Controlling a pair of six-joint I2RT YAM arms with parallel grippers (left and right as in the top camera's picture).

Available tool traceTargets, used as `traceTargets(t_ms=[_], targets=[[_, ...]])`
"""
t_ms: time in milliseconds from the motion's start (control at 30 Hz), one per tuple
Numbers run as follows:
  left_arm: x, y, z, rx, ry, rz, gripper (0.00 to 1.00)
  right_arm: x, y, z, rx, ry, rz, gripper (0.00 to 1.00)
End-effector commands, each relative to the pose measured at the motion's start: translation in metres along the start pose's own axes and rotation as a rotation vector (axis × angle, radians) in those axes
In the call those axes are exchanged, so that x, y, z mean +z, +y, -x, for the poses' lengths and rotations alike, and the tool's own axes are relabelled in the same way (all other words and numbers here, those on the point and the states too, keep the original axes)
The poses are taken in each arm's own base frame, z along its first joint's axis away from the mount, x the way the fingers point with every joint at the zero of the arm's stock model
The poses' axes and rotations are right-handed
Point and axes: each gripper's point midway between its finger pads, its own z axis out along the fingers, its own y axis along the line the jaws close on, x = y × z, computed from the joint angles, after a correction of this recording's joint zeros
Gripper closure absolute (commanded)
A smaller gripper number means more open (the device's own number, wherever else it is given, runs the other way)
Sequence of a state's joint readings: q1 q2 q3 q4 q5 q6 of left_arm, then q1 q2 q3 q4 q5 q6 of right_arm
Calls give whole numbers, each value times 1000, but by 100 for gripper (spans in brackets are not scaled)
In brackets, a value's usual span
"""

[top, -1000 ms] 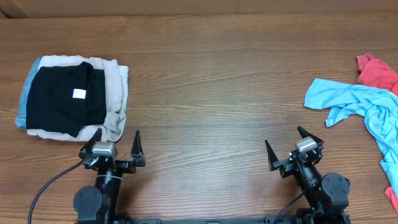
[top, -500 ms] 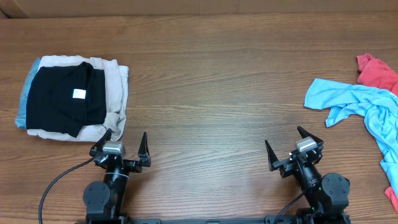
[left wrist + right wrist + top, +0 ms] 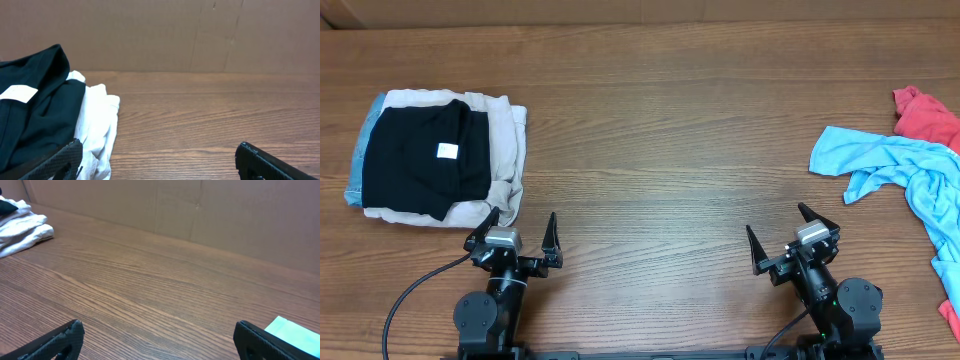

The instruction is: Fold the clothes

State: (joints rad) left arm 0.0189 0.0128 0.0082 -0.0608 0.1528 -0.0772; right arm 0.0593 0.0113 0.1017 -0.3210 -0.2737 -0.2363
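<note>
A folded black T-shirt with a small white label lies on top of a folded cream garment at the table's left; a sliver of light blue fabric shows under the pile's left edge. In the left wrist view the black shirt and cream cloth fill the left side. A crumpled light blue garment and a red one lie at the right edge. My left gripper stands open just in front of the pile. My right gripper stands open over bare wood.
A brown cardboard wall rises behind the far table edge. A corner of the light blue garment shows at the lower right of the right wrist view. Bare wooden tabletop stretches between the pile and the loose garments.
The left gripper has shifted a little to the right and down since a second ago, then held still. The right arm has not moved.
</note>
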Motion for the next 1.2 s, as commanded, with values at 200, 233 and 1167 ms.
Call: traceTargets(t_ms=[200,233,1167], targets=[[0,-1,0,-12,-5,-2,0,0,0,1,1,-10,-1,0],[0,-1,0,-12,-4,-2,0,0,0,1,1,-10,-1,0],[0,-20,-2,-7,4,-80,0,0,0,1,1,-10,-1,0]])
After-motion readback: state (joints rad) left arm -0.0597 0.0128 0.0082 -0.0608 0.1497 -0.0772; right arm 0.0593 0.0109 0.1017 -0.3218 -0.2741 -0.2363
